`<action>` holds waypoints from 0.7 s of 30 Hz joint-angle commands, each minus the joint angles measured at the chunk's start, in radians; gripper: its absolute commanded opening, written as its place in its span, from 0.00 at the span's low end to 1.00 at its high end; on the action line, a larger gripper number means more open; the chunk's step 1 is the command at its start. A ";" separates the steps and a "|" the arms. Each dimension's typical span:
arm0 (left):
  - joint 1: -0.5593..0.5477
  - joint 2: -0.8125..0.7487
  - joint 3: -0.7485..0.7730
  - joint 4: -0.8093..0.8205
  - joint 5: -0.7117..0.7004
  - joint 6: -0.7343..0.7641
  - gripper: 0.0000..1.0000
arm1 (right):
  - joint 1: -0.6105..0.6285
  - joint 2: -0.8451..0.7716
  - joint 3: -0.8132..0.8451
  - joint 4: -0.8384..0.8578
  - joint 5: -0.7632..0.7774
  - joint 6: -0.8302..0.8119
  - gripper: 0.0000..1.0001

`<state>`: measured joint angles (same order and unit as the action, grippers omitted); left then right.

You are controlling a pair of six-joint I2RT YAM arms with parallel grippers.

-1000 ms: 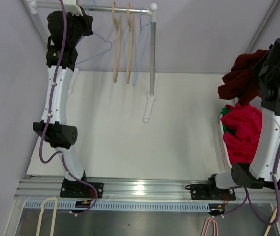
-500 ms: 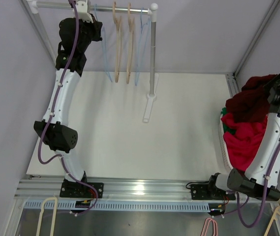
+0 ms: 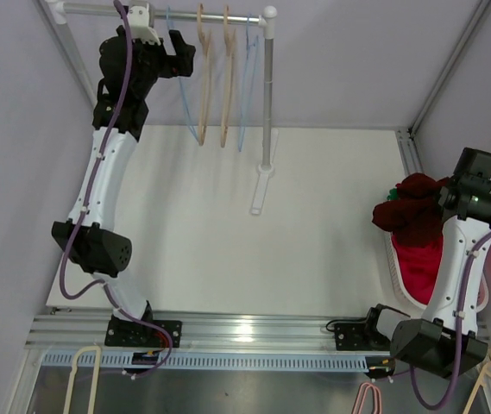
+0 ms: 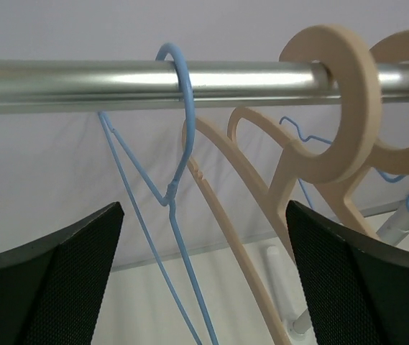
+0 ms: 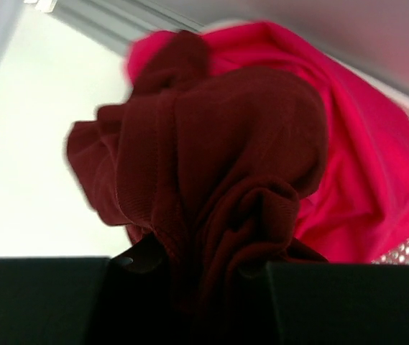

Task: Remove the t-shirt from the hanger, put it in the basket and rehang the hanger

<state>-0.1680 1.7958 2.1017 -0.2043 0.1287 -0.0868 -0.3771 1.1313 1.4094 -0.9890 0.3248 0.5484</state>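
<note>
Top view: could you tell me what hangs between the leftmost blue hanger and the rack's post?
Two wooden hangers and a second blue hanger; the top view shows it.

Tips of right gripper buried in t-shirt, its edges blurred. Basket mostly under pink cloth. Blue hanger, wooden hangers cut off at bottom edge.

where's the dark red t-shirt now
The dark red t-shirt is far right in the top view, bunched in the right claw above the basket.
</note>
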 commanded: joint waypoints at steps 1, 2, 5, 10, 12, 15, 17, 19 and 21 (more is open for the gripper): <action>-0.007 -0.113 0.006 0.022 -0.012 -0.027 0.99 | -0.020 -0.025 -0.076 0.069 0.155 0.158 0.00; -0.008 -0.124 0.001 0.020 -0.021 -0.030 0.99 | -0.043 -0.002 -0.133 0.059 0.154 0.185 0.00; -0.008 -0.173 0.003 0.014 -0.027 -0.054 0.99 | -0.133 0.079 -0.220 0.049 0.064 0.287 0.00; -0.011 -0.262 0.026 -0.061 -0.188 -0.151 0.99 | -0.152 0.173 -0.387 0.116 0.045 0.407 0.00; -0.013 -0.289 0.026 -0.089 -0.221 -0.175 0.99 | -0.160 0.174 -0.532 0.235 0.042 0.429 0.00; -0.024 -0.338 0.029 -0.121 -0.241 -0.201 0.99 | -0.160 0.205 -0.631 0.341 0.051 0.455 0.00; -0.028 -0.366 0.037 -0.138 -0.227 -0.223 1.00 | -0.160 0.271 -0.676 0.383 0.056 0.463 0.00; -0.037 -0.381 0.037 -0.171 -0.215 -0.263 1.00 | -0.163 0.314 -0.696 0.397 0.057 0.463 0.00; -0.048 -0.400 0.034 -0.187 -0.206 -0.284 1.00 | -0.163 0.338 -0.695 0.415 0.068 0.446 0.00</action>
<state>-0.1970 1.4166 2.1162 -0.3332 -0.0761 -0.2993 -0.5339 1.3586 0.7933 -0.6170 0.3870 0.9688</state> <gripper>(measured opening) 0.994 0.217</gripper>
